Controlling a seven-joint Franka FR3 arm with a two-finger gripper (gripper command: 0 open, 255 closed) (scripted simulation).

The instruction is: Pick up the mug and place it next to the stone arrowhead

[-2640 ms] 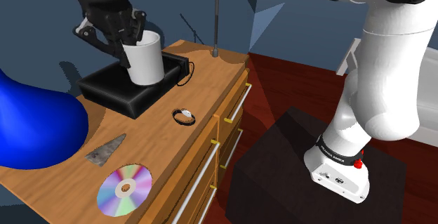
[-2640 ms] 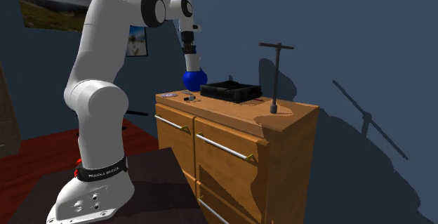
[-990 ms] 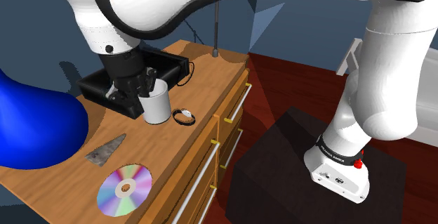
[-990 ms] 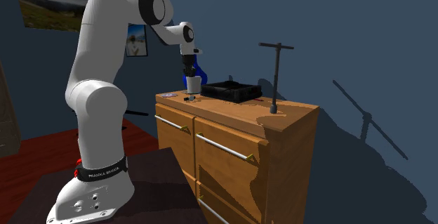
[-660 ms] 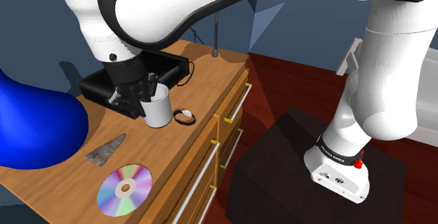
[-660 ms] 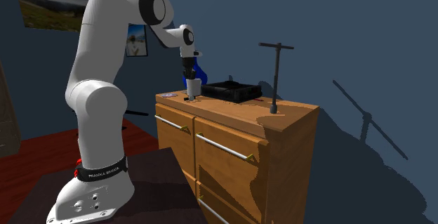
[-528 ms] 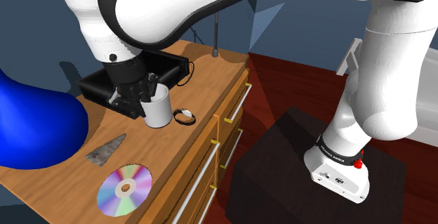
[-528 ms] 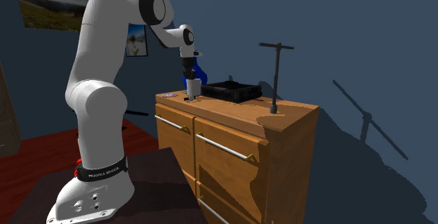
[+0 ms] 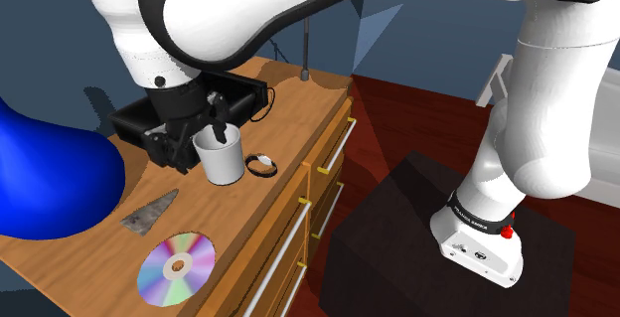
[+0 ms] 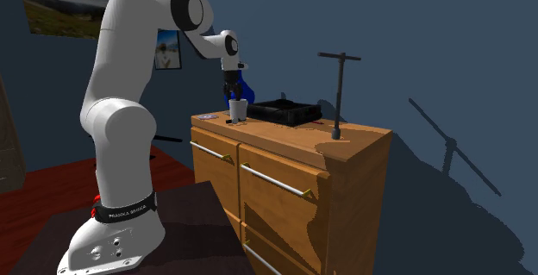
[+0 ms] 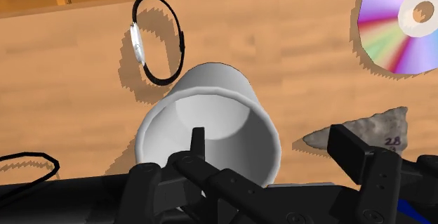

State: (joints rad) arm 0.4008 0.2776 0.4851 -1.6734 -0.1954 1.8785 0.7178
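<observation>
On the dresser (image 9: 260, 214), the white mug (image 9: 224, 162) stands upright, the gripper's (image 11: 274, 142) parted fingers (image 11: 352, 147) straddling its wall.

One mug (image 9: 223, 156), one arrowhead (image 9: 150, 212), one disc (image 9: 177, 268)

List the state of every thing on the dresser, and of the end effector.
mug: upright, not clasped.
end effector: open, one finger inside the mug, the other outside it.
stone arrowhead: lying flat.
disc: lying flat.
bracelet: lying flat beside the mug.
drawers: shut.
</observation>
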